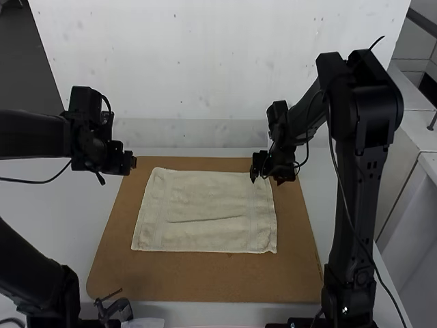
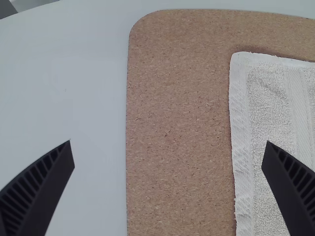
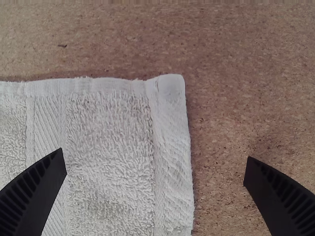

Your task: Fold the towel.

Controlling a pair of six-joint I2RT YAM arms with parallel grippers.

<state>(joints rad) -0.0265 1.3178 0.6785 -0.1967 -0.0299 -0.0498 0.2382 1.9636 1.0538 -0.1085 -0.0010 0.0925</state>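
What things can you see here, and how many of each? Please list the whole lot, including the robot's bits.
Terry towel: 1, off-white, spread on the middle of the board, with a crease across it
Cork-like board: 1, brown, flat on the table
Table: 1, white, under the board
Dark fixture: 1, near the board's near left corner; too dim to identify
Cables: several, black, along the arms
Robot arms: 2, black, left one and right one on either side of the board
Left gripper: 1, black, open, near the board's far left corner
Right gripper: 1, black, open, above the towel's far right corner
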